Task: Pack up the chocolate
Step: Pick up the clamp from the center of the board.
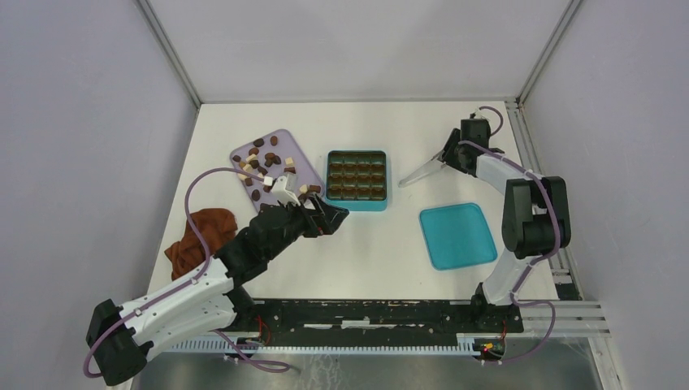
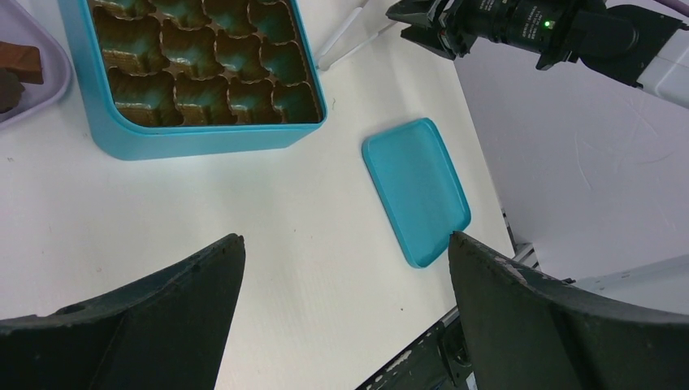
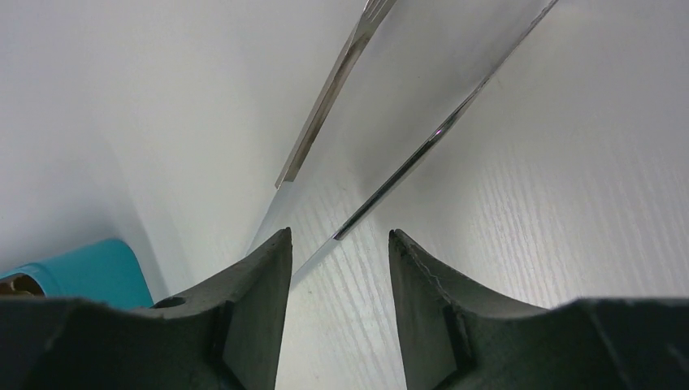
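Several small chocolate pieces [image 1: 262, 162], dark brown, tan and cream, lie scattered on the lilac tray [image 1: 286, 140] at the back left. Two brown pieces show at the left edge of the left wrist view. The teal box [image 1: 356, 201] with its grid of cells stands right of the tray. My left gripper [image 1: 331, 218] [image 2: 344, 236] hovers open and empty just in front of the box's near left corner. My right gripper [image 1: 445, 158] [image 3: 340, 232] is at the back right, its jaws half apart around the near end of metal tongs [image 1: 422, 171] [image 3: 406, 166] lying on the table.
The teal lid [image 1: 457, 236] [image 2: 416, 187] lies flat at the front right. A reddish-brown cloth [image 1: 201, 237] is bunched at the left beside my left arm. The metal frame runs along the table's front and right edges.
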Motion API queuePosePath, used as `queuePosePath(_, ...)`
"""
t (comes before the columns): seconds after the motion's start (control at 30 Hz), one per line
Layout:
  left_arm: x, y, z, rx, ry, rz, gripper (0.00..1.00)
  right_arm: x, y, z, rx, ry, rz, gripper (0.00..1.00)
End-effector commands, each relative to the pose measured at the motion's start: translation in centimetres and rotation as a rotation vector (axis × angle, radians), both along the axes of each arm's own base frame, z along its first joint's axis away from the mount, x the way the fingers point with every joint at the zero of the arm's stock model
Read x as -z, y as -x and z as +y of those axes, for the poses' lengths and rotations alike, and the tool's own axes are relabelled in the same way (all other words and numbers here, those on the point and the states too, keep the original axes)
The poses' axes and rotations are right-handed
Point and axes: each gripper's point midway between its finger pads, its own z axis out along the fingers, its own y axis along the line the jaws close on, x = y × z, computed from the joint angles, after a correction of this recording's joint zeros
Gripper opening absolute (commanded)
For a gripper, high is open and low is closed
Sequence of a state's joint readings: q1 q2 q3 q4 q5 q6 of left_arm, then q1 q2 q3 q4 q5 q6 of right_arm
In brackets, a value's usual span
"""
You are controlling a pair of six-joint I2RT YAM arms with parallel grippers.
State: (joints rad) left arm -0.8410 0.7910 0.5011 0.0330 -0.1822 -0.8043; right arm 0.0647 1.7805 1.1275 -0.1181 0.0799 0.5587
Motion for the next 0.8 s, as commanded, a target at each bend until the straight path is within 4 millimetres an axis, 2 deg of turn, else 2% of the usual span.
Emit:
queuePosePath(0.0,-1.3,-0.3,0.3,-0.034,0.039,-0.012,1.0,-0.9,-1.6,0.2,0.03,-0.029,-0.023,0.52)
queuePosePath(0.27,-1.2,-0.1,0.6,-0.038,0.028,-0.008,1.0,2.0,-1.9,0.1,0.048,-0.027,0.051,0.48)
queuePosePath(0.57,-1.0,0.1,0.8,-0.039,0.026,0.002,1.0,3.9,-1.9,-0.3,0.058,-0.004,0.095,0.44)
queuePosePath(0.67,-1.4,0.2,0.7,-0.029,0.033,0.001,1.0,4.4,-1.9,-0.3,0.049,-0.007,0.101,0.33)
queuePosePath(0.77,-1.8,0.4,0.5,-0.015,0.046,0.001,1.0,4.1,-1.9,-0.6,0.055,-0.011,0.094,0.28)
